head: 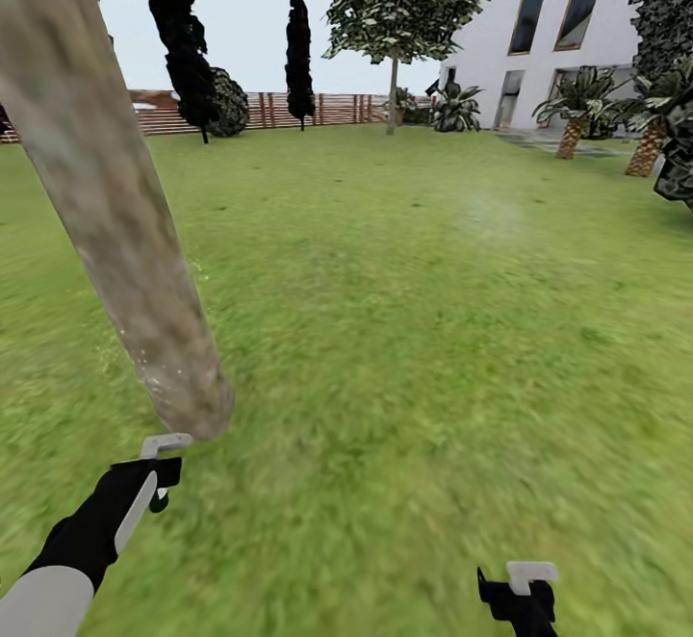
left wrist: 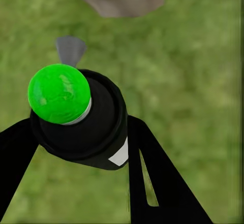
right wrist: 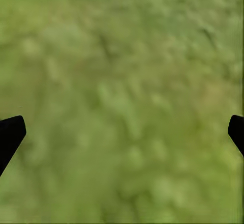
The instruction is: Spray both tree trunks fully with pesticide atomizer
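The near tree trunk is mottled beige-grey and brown. The pesticide atomizer has a black body and bright green cap; the grass is green.

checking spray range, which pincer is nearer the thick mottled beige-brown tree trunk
Left. The left pincer, shut on the dark atomizer with the green cap, sits just below the thick mottled beige-brown tree trunk base. The right pincer hangs well off to the right, over grass.

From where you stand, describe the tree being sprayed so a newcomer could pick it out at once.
On the lawn in front of the white house, look to the near left, just ahead of the left gripper holding the atomizer. The tree there is a thick, smooth trunk mottled beige and brown, unlike the thin black conifers by the fence.
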Motion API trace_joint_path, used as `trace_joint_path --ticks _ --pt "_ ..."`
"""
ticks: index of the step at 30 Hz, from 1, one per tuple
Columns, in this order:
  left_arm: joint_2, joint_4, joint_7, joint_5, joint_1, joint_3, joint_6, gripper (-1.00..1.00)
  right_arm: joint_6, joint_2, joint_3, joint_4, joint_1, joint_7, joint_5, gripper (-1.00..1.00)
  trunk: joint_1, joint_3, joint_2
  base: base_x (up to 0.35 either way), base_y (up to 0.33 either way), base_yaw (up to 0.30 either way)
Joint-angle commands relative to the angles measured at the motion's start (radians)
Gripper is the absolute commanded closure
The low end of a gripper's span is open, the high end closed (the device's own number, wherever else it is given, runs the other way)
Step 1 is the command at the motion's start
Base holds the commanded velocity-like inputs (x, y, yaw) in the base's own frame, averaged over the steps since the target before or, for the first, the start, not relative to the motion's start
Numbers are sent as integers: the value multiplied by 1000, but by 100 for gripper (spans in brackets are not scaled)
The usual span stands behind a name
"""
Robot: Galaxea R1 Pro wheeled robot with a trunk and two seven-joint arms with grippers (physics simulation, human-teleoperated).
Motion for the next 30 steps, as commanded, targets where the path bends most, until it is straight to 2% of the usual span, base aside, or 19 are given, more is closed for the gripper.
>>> trace_joint_path --ticks 1,16,30 --pt "0 -2 7 10 1 -1 4 100 -3 0 -5 1 -1 -5 11 -100 0 -1 0 241 -186 136" --pt "-1 -2 7 13 3 -2 3 100 -3 0 -5 1 -1 -5 11 -100 0 -1 0 239 -187 264" --pt "-1 -2 7 14 3 -1 5 100 -3 0 -6 1 -1 -5 10 -100 0 -1 0 111 -254 37"
